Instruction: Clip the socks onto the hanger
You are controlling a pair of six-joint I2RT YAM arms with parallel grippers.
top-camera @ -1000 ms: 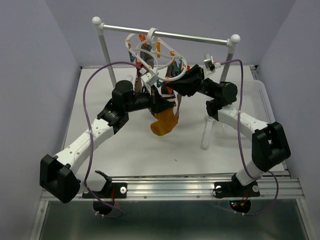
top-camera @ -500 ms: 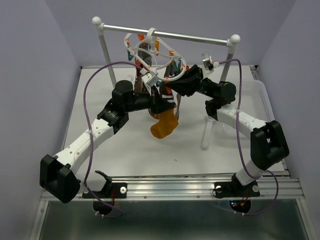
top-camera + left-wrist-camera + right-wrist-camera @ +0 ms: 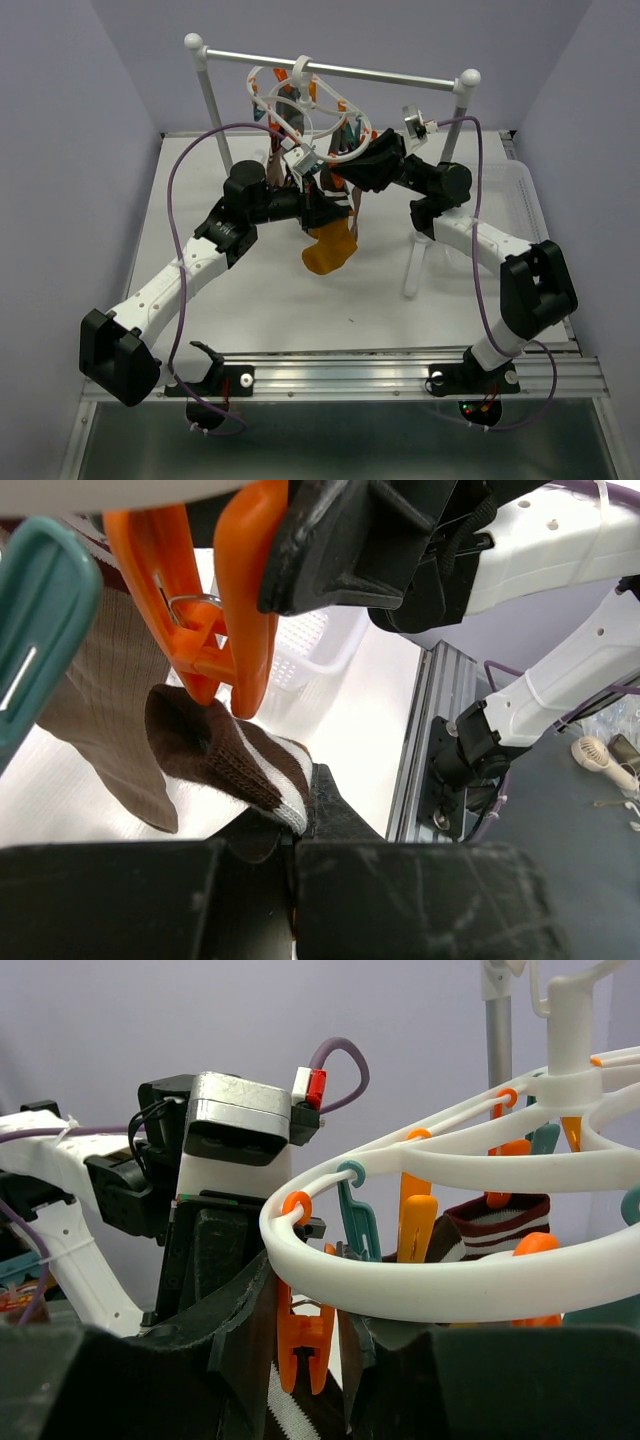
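**Hanger position.** The hanger [image 3: 430, 1290], a white oval ring carrying orange and teal clips, hangs by its hook from the rack crossbar [image 3: 380, 72].

**Left gripper.** The left gripper [image 3: 294, 842] sits just below the hanger's near rim. Its fingers are fully closed on the brown striped sock [image 3: 225, 755]. The sock's cuff points up, and its edge is touching the lower tips of the orange clip [image 3: 225, 600].

**Right gripper.** The right gripper [image 3: 305, 1348] reaches in under the hanger's rim from the right. Its fingers are partly closed around the same orange clip, one finger on each side of the clip's upper levers.

**Other items at the hanger.**
- A teal clip [image 3: 40, 630] hangs from the hanger just left of the orange clip.
- A ribbed brown sock [image 3: 110, 710] hangs between these two clips and behind them.
- A mustard-orange sock end [image 3: 328, 252] hangs below the hanger, under the left gripper. It does not touch the table [image 3: 250, 290].
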